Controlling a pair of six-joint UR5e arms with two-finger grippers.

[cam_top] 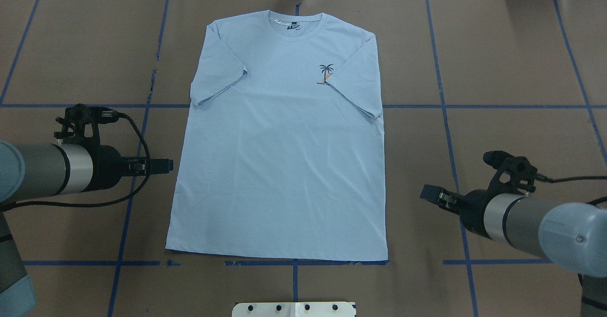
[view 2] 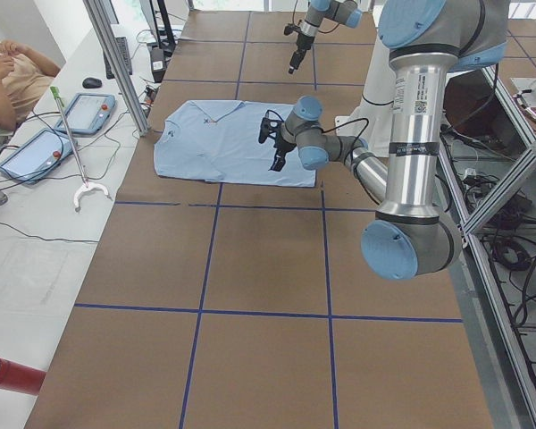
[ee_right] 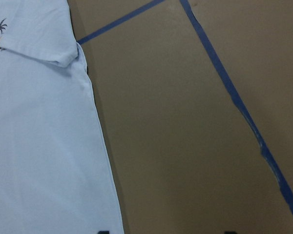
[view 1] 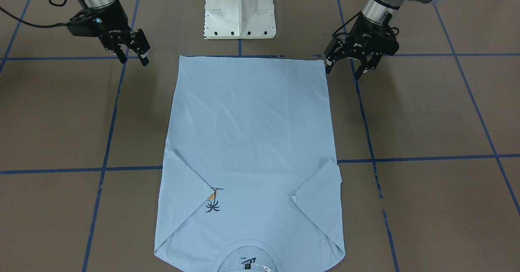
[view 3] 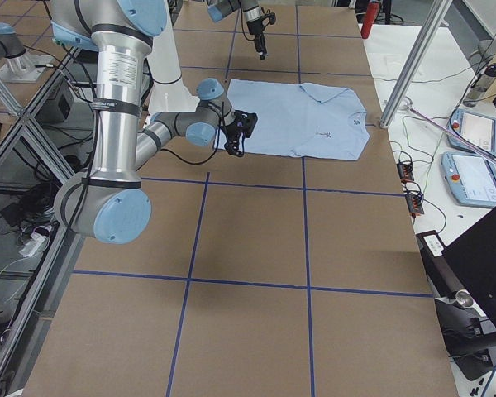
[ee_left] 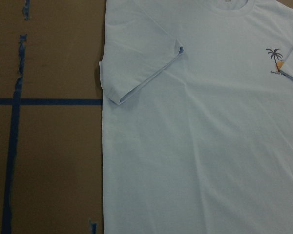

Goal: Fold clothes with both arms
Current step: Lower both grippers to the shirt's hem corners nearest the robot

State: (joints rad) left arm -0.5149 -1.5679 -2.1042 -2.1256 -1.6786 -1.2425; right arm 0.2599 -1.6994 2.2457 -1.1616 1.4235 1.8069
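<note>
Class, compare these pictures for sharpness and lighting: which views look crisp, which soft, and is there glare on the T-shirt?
Overhead exterior: evenly lit, crisp, no glare or hard shadow on the T-shirt. Exterior front-facing: equally sharp, though its collar is cropped by the bottom edge. Both wrist-mounted views: dimmer and softer, the palm-tree print slightly fuzzy.

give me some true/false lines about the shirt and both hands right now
1. The T-shirt lies spread flat on the table. True.
2. The left hand grips the hem. False: it hangs beside the shirt's edge, holding nothing.
3. Both sleeves are folded in over the body. True.
4. The collar lies nearest the robot's base. False: the hem is nearest; the collar is at the far end.
5. The right hand is open. True.
</note>
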